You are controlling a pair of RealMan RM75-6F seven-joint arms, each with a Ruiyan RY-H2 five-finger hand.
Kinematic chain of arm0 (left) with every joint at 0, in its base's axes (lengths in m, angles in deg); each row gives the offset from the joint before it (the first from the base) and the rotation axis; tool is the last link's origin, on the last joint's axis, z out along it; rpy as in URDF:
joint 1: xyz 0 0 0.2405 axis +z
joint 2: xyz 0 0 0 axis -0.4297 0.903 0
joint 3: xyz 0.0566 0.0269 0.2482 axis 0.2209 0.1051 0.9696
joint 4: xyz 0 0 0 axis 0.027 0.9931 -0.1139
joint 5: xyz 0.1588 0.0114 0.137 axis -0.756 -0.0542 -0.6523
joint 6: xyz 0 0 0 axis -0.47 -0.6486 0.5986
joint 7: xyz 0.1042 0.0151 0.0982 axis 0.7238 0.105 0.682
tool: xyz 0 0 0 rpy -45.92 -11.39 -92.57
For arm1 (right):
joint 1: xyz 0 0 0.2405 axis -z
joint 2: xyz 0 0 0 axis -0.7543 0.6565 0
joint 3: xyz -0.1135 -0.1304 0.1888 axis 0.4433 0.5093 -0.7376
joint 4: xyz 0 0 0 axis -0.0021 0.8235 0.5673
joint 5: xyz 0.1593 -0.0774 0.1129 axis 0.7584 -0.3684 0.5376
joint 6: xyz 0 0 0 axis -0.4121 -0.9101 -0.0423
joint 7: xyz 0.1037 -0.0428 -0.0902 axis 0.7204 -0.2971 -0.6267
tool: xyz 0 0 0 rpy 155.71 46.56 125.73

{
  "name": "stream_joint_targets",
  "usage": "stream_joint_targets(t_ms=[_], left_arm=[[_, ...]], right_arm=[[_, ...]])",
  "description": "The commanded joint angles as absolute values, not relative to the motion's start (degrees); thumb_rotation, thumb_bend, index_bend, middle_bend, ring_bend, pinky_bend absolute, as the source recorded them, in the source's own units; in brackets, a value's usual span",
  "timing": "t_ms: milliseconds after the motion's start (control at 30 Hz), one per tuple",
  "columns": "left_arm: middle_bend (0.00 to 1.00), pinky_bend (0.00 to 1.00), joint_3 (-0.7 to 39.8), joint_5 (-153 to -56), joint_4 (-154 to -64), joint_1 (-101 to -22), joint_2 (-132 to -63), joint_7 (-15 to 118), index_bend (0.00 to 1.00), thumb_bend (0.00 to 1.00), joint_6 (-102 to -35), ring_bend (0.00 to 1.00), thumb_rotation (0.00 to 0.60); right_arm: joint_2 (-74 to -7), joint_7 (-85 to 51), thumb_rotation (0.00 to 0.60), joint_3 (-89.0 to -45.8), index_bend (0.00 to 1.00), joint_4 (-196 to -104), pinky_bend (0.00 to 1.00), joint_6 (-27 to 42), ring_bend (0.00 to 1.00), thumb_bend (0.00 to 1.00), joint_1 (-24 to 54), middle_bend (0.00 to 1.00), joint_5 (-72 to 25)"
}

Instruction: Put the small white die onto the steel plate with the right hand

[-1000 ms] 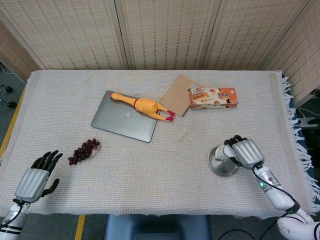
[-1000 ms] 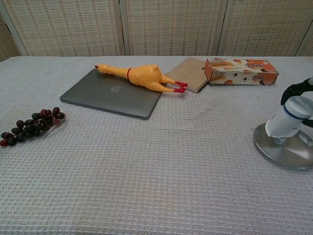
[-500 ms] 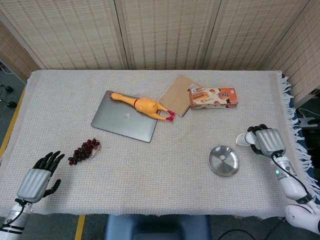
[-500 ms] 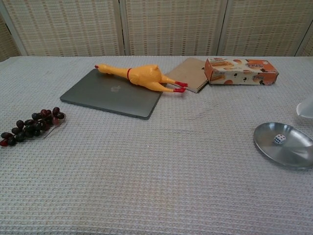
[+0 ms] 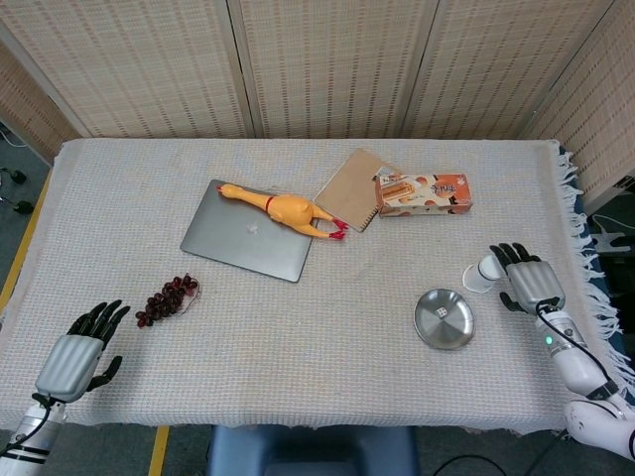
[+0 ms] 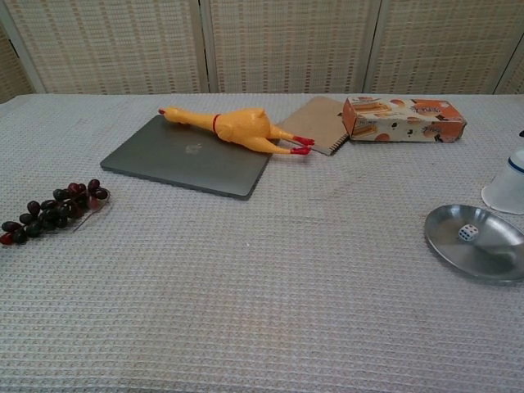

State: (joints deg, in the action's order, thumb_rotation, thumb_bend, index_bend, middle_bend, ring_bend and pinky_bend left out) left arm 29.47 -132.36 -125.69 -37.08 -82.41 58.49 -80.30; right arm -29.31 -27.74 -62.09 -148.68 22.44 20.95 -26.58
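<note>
With the small white die (image 6: 467,232) already lying inside the steel plate (image 6: 491,260), slightly toward the plate's left half in the chest view, the placement itself appears complete and the step in hand is judged to be retreat of the right hand (image 5: 526,278). In the head view this hand sits just beside the plate, on its right and a little farther from the robot, clear of the rim. Its dark fingers point away from the robot and are open beside a white cup, so it reads as released. The chest view shows only a dark fingertip of it at the right frame edge.

To finish well:
- Move the right hand up and away from the plate, not across it. The plate is light and shallow, and a brush on the rim could tip it or roll the die out.
- Keep the fingers spread until the hand is well apart from the plate.
- Confirm the die rests flat and motionless.

The left hand (image 5: 77,347) lies near the table's (image 5: 327,327) front left corner, fingers apart, grasping nothing; it needs no action.
</note>
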Motion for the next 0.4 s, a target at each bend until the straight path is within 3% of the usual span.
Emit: stream_joint_targets(t_ms=[33,133,267,333,400], left_arm=[[0.00,0.17,29.5,-132.5,-125.8,-37.0,-82.4,58.4,0.00,0.41,-80.6,0.00,0.600],[0.00,0.17,29.3,-132.3,-125.7,-36.8,-82.3,58.2,0.00,0.41,-81.0,0.00,0.600],[0.00,0.17,29.0,-132.1,-125.3,-36.6,-82.3,57.5,0.00,0.41,-81.5,0.00,0.600],[0.00,0.17,29.0,-132.2,-125.1,-36.6,-82.3,57.4,0.00,0.41,-81.6,0.00,0.600],[0.00,0.17,29.0,-132.4,-125.0,-36.6,-82.3,57.1,0.00,0.41,-81.9,0.00,0.600]], right_arm=[[-26.1,-27.5,0.600,-61.9,0.00,-153.7,0.15,18.5,0.00,0.28,23.3,0.00,-27.0],[-23.6,-24.0,0.600,-61.6,0.00,-159.3,0.11,7.0,0.00,0.28,28.4,0.00,-32.5],[-24.6,-20.6,0.600,-58.4,0.00,-160.1,0.06,-15.7,0.00,0.28,39.1,0.00,-44.4],[-26.2,-21.0,0.600,-57.6,0.00,-158.1,0.03,-21.3,0.00,0.28,42.2,0.00,-46.3],[-26.0,-22.9,0.600,-56.3,0.00,-158.2,0.01,-22.6,0.00,0.28,44.1,0.00,-47.0]])
